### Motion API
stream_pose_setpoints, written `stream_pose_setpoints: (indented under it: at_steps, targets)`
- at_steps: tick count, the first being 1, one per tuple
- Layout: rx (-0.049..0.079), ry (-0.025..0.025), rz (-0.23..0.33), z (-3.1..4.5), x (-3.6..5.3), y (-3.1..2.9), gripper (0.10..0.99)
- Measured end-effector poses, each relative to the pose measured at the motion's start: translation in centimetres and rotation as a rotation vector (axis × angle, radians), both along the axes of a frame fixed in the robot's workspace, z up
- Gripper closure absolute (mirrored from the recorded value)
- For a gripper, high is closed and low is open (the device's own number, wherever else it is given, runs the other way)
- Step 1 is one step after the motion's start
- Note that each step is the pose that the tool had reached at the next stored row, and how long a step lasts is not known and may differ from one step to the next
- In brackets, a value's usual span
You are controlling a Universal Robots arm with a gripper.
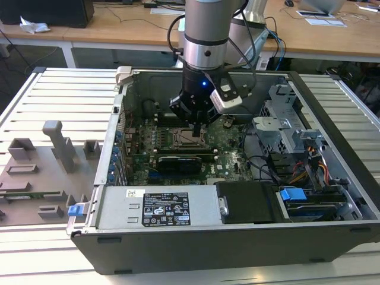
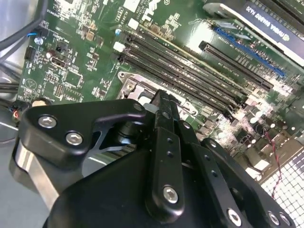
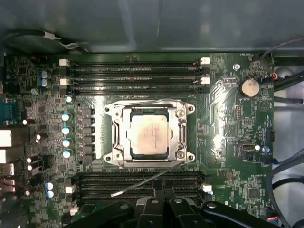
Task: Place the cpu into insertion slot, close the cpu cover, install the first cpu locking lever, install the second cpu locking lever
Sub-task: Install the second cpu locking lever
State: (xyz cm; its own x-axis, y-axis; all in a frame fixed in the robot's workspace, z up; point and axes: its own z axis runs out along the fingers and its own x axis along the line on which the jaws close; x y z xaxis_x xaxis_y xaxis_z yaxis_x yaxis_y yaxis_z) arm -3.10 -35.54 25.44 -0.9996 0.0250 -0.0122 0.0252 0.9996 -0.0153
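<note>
One arm is what I am driving, and its gripper (image 1: 196, 126) hangs inside the open computer case (image 1: 332, 148), low over the motherboard (image 3: 228, 114). In the first wrist view the cpu (image 3: 149, 135) lies flat in the insertion slot (image 3: 108, 137), with the cpu cover (image 3: 119, 135) lying down around it. A thin locking lever (image 3: 142, 183) stands loose at about 6 o'clock from the socket, slanting across the memory slots (image 3: 137, 183). The fingers look drawn together with nothing between them, though I cannot tell for certain.
</note>
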Motion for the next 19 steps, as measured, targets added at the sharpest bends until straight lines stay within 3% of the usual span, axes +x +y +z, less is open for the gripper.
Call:
stream_pose_setpoints:
  at_steps: [1,4,5,6,10,19]
  targets:
    - [0.037,0.0001,0.0,-0.04,-0.08,-0.48,0.98]
    - [0.091,0.0,0.0,-0.15,-0.42,-1.32,0.98]
    - [0.099,0.0001,0.0,-0.25,-0.63,-1.7,0.98]
    - [0.104,0.0,0.0,-0.43,-0.82,-2.05,0.98]
    - [0.117,0.0,0.0,-0.91,-1.65,-2.57,0.98]
    - [0.117,0.0002,0.002,-2.79,-3.24,-2.54,0.98]
